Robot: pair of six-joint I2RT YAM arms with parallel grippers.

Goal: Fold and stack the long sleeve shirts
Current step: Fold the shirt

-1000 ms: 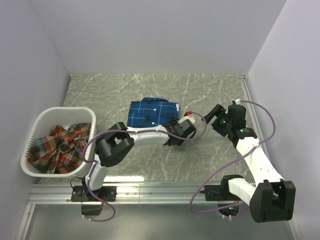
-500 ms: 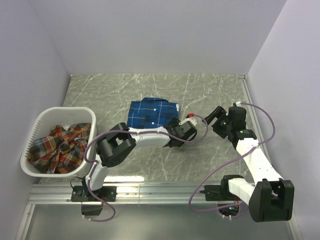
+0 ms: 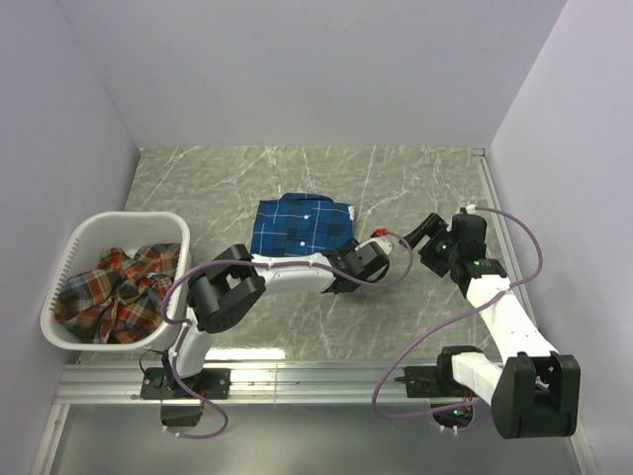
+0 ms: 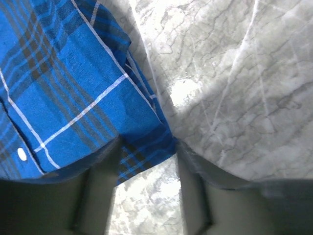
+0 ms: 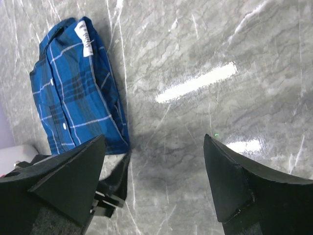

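- blue shirt (image 3: 302,224): lies folded in a compact rectangle near the middle of the bench (image 3: 257,178), collar end toward the far wall, flat on the surface.
- red shirt (image 3: 119,287): lies crumpled and unfolded inside the white basket (image 3: 74,247), which stands at the left edge of the bench, well apart from the blue shirt.
- left pincer (image 4: 147,143): sits low at the near right corner of the blue shirt. its two fingers stand apart, one on each side of the corner hem. the fabric corner lies between them and bare bench shows in the gap below it. the jaws are open and are not clamped on the cloth.
- left arm: reaches from its base across the near edge of the blue shirt.
- right pincer (image 5: 154,138): hangs above bare bench to the right of the blue shirt, clear of it. its fingers are spread wide and nothing lies between them.
- both pincers are near each other, and bare bench lies between them.
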